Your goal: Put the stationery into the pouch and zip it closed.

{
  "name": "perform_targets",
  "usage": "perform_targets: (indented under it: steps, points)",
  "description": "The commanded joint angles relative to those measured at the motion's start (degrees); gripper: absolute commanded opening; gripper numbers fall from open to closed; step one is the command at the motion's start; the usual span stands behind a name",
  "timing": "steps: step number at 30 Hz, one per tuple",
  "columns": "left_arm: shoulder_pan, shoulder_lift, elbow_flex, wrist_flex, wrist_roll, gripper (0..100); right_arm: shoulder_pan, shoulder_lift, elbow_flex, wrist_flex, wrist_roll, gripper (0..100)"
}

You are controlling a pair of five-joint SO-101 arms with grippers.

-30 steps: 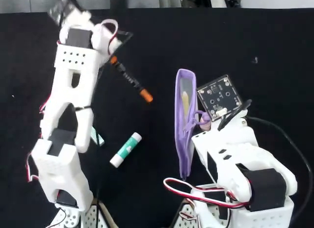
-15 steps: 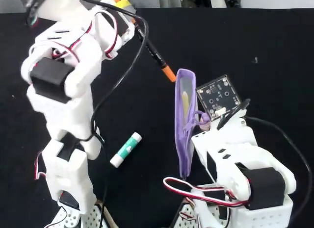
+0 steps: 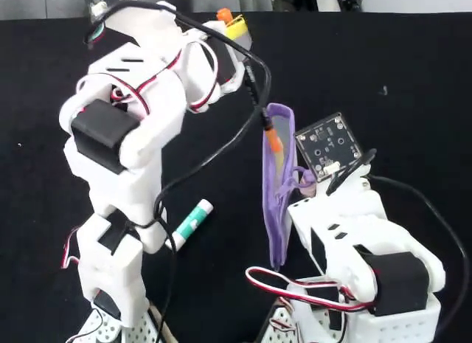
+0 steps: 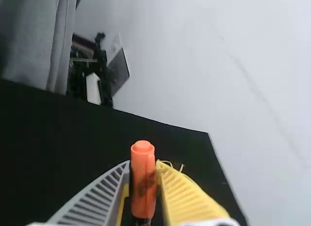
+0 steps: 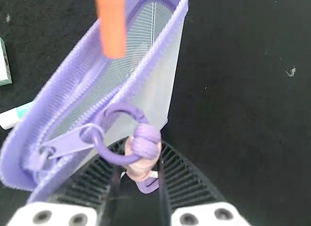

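Observation:
A purple mesh pouch (image 3: pixel 278 203) stands on edge with its mouth open, and my right gripper (image 3: pixel 304 182) is shut on its end by the zipper pull. In the right wrist view the ring pull (image 5: pixel 120 137) hangs just in front of the gripper (image 5: pixel 139 173), and the pouch (image 5: pixel 150 75) opens away from it. My left gripper (image 3: pixel 230 32) is shut on a black pen (image 3: pixel 257 92) with orange ends. The pen slants down, its lower orange tip (image 3: pixel 273 142) at the pouch mouth, seen also as the pen tip (image 5: pixel 112 24). The left wrist view has the pen's upper end (image 4: pixel 143 180) between the gripper (image 4: pixel 144 199) fingers.
A white and green glue stick (image 3: pixel 189 225) lies on the black table (image 3: pixel 398 85) left of the pouch, beside the left arm's base links. A small green-edged item (image 5: pixel 3 60) lies near the glue stick's end (image 5: pixel 14 117). The right arm's body stands at the front right.
My left arm has lifted the pen off the table and swung it right, bringing its lower orange tip to the pouch mouth. The right arm and the pouch have stayed still.

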Motion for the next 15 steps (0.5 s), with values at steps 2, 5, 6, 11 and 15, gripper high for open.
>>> perform_targets:
  steps: [2,5,6,11,15]
  points:
    - [1.1,4.5,-1.5,0.2,-4.7,3,0.6,-0.2,0.0,0.5,-0.1,1.1]
    - [2.3,6.9,-1.6,0.3,-4.7,3,0.6,-0.2,0.0,0.5,-0.1,1.1]
    - [3.1,7.5,-1.6,0.3,-4.8,3,0.6,-0.2,0.0,0.5,-0.1,1.1]
    - [6.5,7.7,-2.7,-0.6,-6.0,3,0.6,-0.2,0.0,0.5,-0.1,1.1]
    - [8.8,8.0,-2.4,0.4,-12.4,8,0.6,-0.2,0.0,0.5,-0.1,1.1]
